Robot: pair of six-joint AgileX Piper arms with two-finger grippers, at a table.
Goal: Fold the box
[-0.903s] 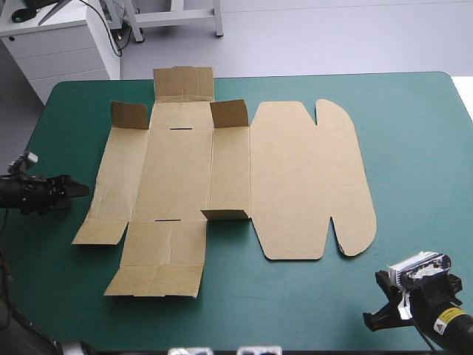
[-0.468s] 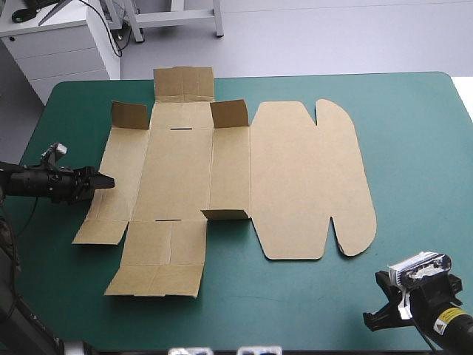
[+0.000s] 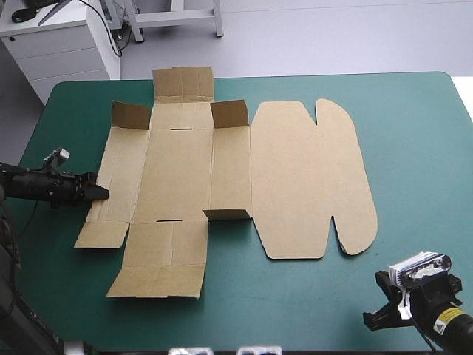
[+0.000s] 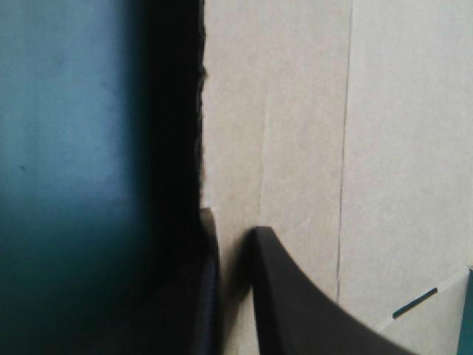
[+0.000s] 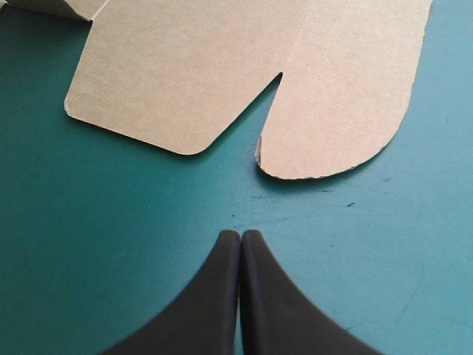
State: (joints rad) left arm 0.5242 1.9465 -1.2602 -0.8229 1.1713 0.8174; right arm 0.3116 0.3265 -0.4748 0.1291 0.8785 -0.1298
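The brown box [image 3: 244, 177] lies flat and unfolded on the teal-green cover, its rounded lid panel to the right. Three small flaps stand up: two at the far side [image 3: 229, 113] and one near the middle front. My left gripper [image 3: 102, 194] is at the box's left edge. In the left wrist view its black fingers [image 4: 288, 296] are all but shut, with the edge of the box's left panel [image 4: 295, 133] between them. My right gripper [image 3: 377, 319] is held shut above the cover at the near right corner. A short way ahead of its tips [image 5: 240, 237] lies the lid's rounded tab [image 5: 340, 111].
Bare teal-green cover [image 3: 421, 148] stretches to the right of the box and along the front edge. A white drawer cabinet [image 3: 66, 52] stands beyond the table's far left corner.
My left gripper came in from the left and down to the edge of the box's left panel, and its fingers came together on the board. The box shifted slightly. The right arm stayed still.
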